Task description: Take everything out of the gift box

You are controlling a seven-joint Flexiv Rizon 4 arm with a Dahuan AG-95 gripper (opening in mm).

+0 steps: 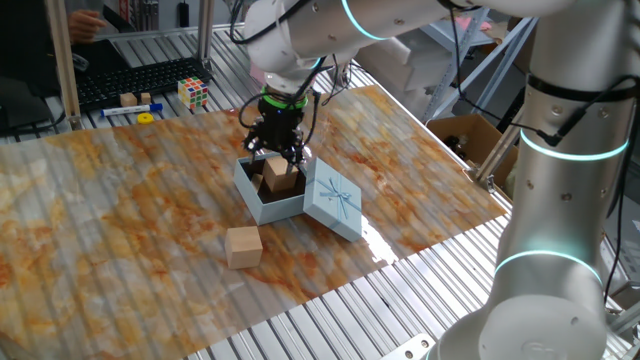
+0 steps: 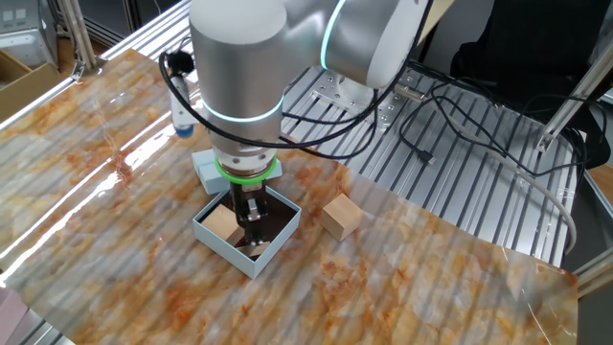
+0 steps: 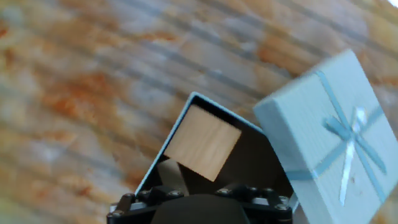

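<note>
The pale-blue gift box (image 1: 250,192) stands open mid-table, and it also shows in the other fixed view (image 2: 278,240) and the hand view (image 3: 163,146). Its lid (image 1: 335,203) with the bow drawing leans against its right side and shows in the hand view (image 3: 329,130). Two tan wooden blocks lie inside the box (image 3: 202,142). A third block (image 1: 243,246) lies on the table in front (image 2: 341,215). My gripper (image 1: 281,158) reaches down into the box (image 2: 251,230), fingers apart at the blocks.
A Rubik's cube (image 1: 194,93), a small wooden block (image 1: 128,99) and a yellow piece (image 1: 146,117) lie at the far left edge. A brown carton (image 1: 470,135) stands off the table to the right. Cables (image 2: 460,125) run over the metal frame.
</note>
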